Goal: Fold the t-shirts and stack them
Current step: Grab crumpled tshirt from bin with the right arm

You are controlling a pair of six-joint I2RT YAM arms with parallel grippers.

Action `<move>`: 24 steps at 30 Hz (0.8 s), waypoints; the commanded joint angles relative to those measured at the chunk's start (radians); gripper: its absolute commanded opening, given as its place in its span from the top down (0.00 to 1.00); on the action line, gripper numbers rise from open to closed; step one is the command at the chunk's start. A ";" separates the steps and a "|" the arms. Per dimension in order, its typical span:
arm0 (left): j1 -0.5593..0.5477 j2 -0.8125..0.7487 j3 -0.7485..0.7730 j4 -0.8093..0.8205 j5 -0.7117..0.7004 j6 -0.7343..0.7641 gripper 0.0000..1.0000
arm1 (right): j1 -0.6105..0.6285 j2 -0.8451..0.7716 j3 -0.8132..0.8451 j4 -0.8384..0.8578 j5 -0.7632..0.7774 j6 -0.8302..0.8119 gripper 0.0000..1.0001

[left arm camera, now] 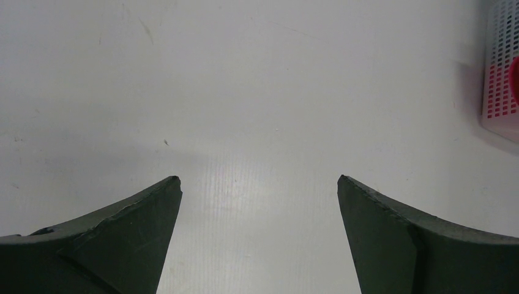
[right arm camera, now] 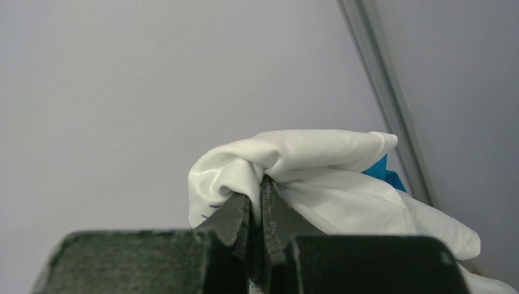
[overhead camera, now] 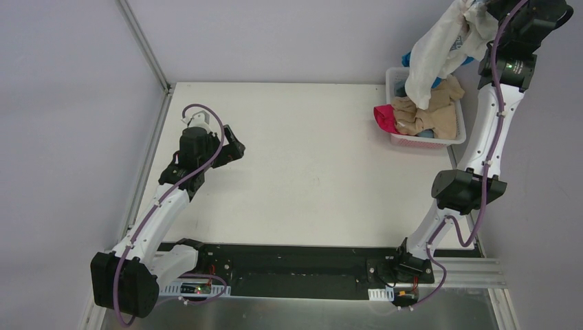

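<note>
One white t-shirt (overhead camera: 432, 58) clenched in right claw (right arm camera: 256, 197) above basket (overhead camera: 426, 143); left claw (left arm camera: 258, 178) released over table (overhead camera: 309, 158)

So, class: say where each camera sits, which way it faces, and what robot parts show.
Top external: above and behind the arms, looking down on the table; both arms show.
Left wrist: looks across the table; open left gripper in view.
Right wrist: faces the wall; right gripper shut on the white t-shirt.
Shared: top external also shows that t-shirt.
</note>
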 commanded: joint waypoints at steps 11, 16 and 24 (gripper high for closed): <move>-0.001 0.029 0.005 0.033 0.044 -0.006 0.00 | -0.003 -0.233 -0.334 0.093 -0.050 -0.010 1.00; -0.001 0.053 0.007 0.035 0.040 0.002 0.00 | -0.093 -0.259 -0.585 0.103 -0.087 0.025 1.00; -0.002 0.110 0.030 0.035 0.044 0.011 0.00 | -0.111 -0.137 -0.614 -0.105 0.166 -0.139 0.77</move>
